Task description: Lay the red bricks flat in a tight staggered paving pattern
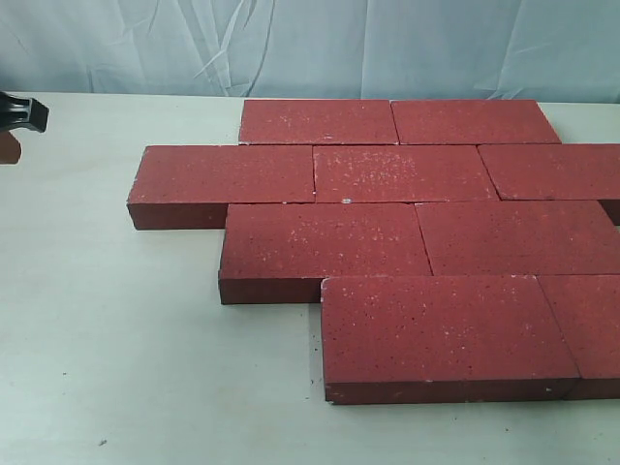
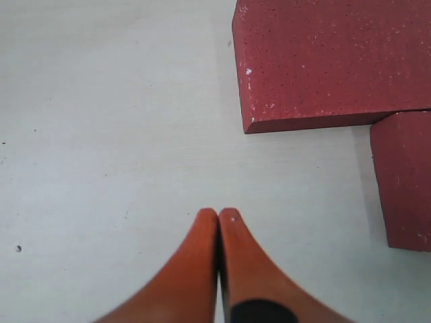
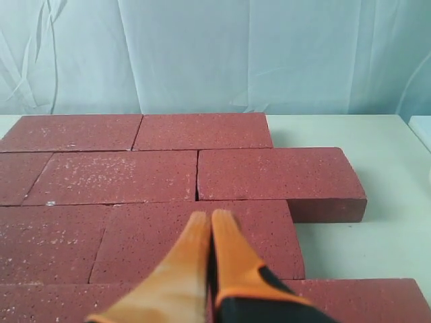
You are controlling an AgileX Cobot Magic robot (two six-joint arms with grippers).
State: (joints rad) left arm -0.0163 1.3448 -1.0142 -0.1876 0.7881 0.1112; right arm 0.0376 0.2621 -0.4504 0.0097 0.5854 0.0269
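Now | red bricks [image 1: 387, 174] lie flat in four tight staggered rows on table [image 1: 145, 368] | left gripper [image 2: 218, 214] pressed together, empty, nearest brick corner ahead of its fingertips, apart | right gripper [image 3: 205, 217] pressed together, empty, bricks spread beneath and ahead of its fingertips

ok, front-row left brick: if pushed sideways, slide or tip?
Likely slides, won't tip: the brick lies flat and low on the table. Probably stiff and heavy, given the thick solid edge. Gritty matte surface suggests drag, not slip.
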